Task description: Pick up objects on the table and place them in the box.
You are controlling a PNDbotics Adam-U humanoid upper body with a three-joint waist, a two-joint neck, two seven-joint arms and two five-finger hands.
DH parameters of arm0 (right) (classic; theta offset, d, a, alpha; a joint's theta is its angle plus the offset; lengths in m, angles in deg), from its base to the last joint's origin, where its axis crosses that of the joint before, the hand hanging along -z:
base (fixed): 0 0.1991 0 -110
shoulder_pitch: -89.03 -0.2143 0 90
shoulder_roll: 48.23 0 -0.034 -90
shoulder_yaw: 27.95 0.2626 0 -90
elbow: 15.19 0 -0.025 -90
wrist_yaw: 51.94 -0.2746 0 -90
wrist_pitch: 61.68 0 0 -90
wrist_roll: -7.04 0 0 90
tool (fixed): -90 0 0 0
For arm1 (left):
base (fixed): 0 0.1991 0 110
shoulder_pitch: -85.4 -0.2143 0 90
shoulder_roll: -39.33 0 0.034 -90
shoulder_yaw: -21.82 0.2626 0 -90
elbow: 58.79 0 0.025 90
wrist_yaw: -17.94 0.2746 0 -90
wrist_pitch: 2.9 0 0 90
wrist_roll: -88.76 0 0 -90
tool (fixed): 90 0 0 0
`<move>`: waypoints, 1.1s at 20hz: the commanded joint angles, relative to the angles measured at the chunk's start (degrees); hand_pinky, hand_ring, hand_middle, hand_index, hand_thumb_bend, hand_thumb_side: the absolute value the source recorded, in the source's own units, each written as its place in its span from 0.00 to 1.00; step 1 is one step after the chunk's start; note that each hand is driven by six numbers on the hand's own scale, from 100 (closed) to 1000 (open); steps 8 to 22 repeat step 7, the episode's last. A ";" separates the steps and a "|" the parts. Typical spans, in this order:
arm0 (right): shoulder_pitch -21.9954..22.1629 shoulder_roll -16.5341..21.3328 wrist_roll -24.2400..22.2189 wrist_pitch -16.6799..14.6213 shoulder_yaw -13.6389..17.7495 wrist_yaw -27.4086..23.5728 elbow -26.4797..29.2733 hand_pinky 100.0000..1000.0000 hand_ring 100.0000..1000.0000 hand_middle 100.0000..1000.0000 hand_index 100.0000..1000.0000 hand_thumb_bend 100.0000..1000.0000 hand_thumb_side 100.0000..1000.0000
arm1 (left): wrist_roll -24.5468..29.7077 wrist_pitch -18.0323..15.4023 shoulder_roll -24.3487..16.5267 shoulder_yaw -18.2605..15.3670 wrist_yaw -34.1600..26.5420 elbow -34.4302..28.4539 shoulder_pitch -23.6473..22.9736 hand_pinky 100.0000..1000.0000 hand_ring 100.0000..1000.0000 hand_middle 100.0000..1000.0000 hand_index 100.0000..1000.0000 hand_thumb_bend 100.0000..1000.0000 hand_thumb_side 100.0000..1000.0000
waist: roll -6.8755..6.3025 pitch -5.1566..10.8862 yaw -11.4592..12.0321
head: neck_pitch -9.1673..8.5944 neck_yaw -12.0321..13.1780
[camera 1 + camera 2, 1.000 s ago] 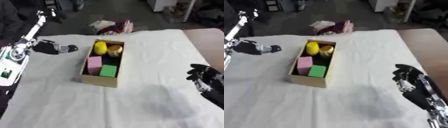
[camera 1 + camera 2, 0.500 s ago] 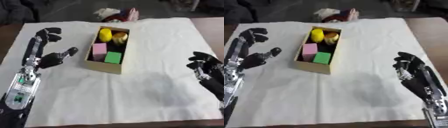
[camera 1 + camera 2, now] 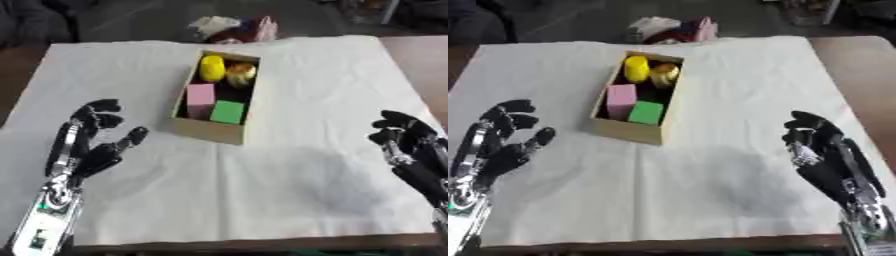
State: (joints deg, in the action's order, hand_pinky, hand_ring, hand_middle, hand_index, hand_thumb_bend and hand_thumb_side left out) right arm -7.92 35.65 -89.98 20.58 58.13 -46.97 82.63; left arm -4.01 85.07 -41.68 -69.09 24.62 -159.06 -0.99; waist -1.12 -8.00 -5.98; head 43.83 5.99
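Both my hands, left (image 3: pixel 87 150) and right (image 3: pixel 820 150), open and empty at lower corners; box (image 3: pixel 210 131) looks full, careless reach could knock it.

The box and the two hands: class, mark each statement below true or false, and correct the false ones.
1. The box holds a pink block and a green block. True.
2. The left hand grips the yellow object. False: it holds nothing; the yellow object lies in the box.
3. The box stands on a white cloth. True.
4. The right hand rests inside the box. False: it is at the right, apart from the box.
5. The green block lies outside the box. False: it is inside, beside the pink block.
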 commanded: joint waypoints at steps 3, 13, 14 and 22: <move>-0.24 0.57 -0.71 -0.13 -0.23 1.05 0.49 0.71 0.60 0.62 0.82 0.00 0.34 | 0.68 -0.23 0.32 -0.15 -0.45 -0.14 0.46 0.70 0.60 0.61 0.73 0.74 0.29 | 0.15 0.42 -0.06 | 0.29 0.19; -0.32 0.55 -1.22 -0.12 -0.64 1.53 0.50 0.71 0.60 0.62 0.82 0.00 0.34 | 0.73 -0.42 0.78 -0.25 -0.38 0.23 0.68 0.70 0.60 0.61 0.72 0.74 0.28 | 0.15 0.30 0.08 | 0.29 0.55; -0.32 0.55 -1.22 -0.12 -0.64 1.53 0.50 0.71 0.60 0.62 0.82 0.00 0.34 | 0.73 -0.42 0.78 -0.25 -0.38 0.23 0.68 0.70 0.60 0.61 0.72 0.74 0.28 | 0.15 0.30 0.08 | 0.29 0.55; -0.32 0.55 -1.22 -0.12 -0.64 1.53 0.50 0.71 0.60 0.62 0.82 0.00 0.34 | 0.73 -0.42 0.78 -0.25 -0.38 0.23 0.68 0.70 0.60 0.61 0.72 0.74 0.28 | 0.15 0.30 0.08 | 0.29 0.55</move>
